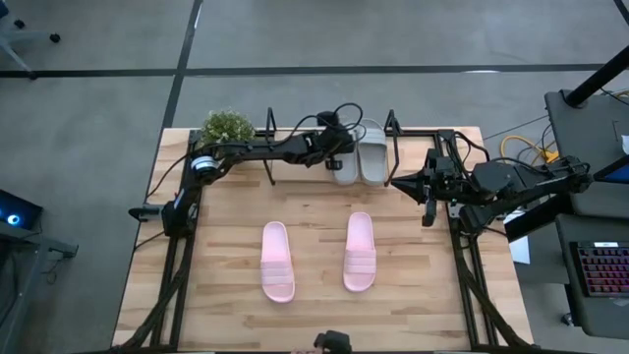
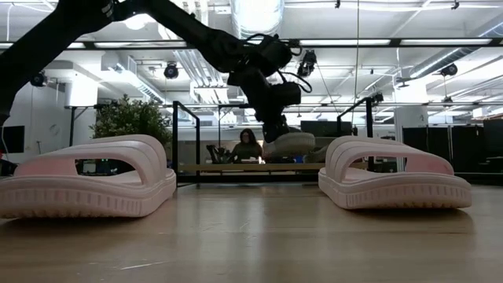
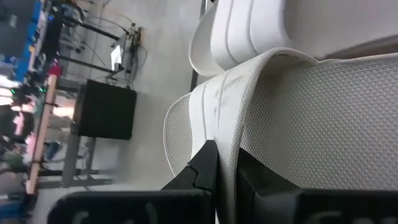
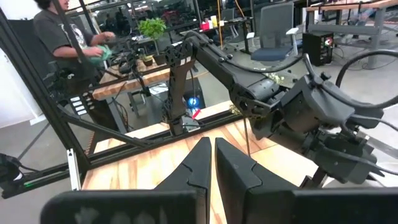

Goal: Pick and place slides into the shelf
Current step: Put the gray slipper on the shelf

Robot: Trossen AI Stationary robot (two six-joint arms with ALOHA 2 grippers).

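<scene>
At the table's (image 1: 226,246) far left corner sits a small green potted plant (image 1: 228,126), partly covered by the left arm, which reaches along the far edge toward the middle. Left gripper (image 1: 337,147) is over the shelf (image 1: 270,147), fingers (image 3: 205,163) pinched together on the edge of a grey slide (image 1: 346,157); the left wrist view shows its strap gripped right at the side edge, with the second grey slide (image 1: 372,152) just beside it, cut off by the frame. From above both grey slides lie side by side inside the shelf, toward its right half; the gripper and cables hide the far end of the held one, and whether it rests fully on the wooden base is hard to tell. In the low view that slide (image 2: 289,144) looks lifted slightly above the base, mostly in plain view below the gripper and between the near sandals. Shelf's left half holds nothing visible except wire frame. Mid-table, well apart from the shelf, two pink slides lie parallel, left one (image 1: 277,260) nearer the front edge, right one (image 1: 361,251) a bit farther back, both sole down. Right gripper (image 1: 429,202) hovers near the right edge beside the shelf's right end, fingers together, holding nothing. Beyond the table a person shows at a desk, blurred.
</scene>
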